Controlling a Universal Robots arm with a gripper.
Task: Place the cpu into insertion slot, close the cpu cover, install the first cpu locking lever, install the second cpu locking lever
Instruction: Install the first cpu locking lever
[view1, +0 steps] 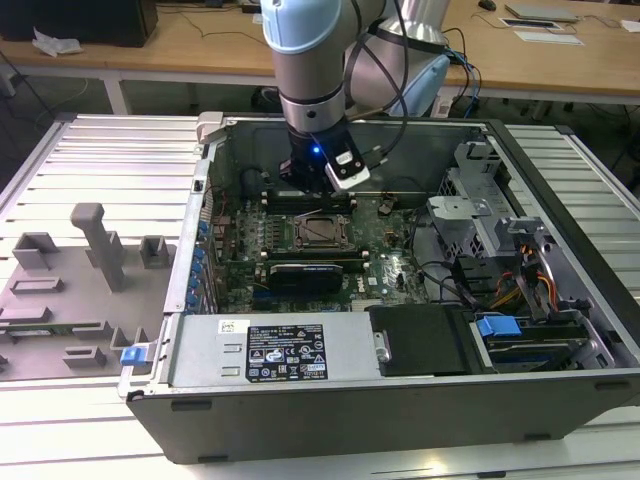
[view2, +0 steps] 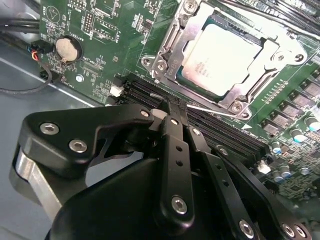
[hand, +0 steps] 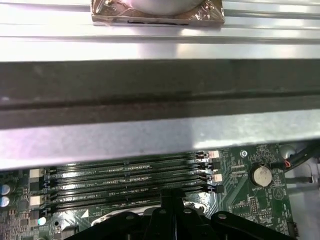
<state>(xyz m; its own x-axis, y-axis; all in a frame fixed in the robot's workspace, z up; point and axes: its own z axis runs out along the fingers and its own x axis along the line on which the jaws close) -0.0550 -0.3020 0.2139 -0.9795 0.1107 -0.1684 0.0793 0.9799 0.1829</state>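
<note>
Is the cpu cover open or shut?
Shut: the cpu cover lies flat, framing the cpu in the second wrist view.

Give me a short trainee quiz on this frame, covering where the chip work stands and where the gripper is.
1. True or false: the silver-grey square cpu lies in its socket with the dark-grey metal cpu cover frame folded down over its edges.
2. Choose one: in the second wrist view, the tips of the black gripper are nearest to
A. the round silver coin battery
B. the long black memory slots beside the socket
C. the blue drive latch
3. In one word: are the gripper's fingers open or shut?

Key: 1 true; 2 B; 3 shut.
</note>
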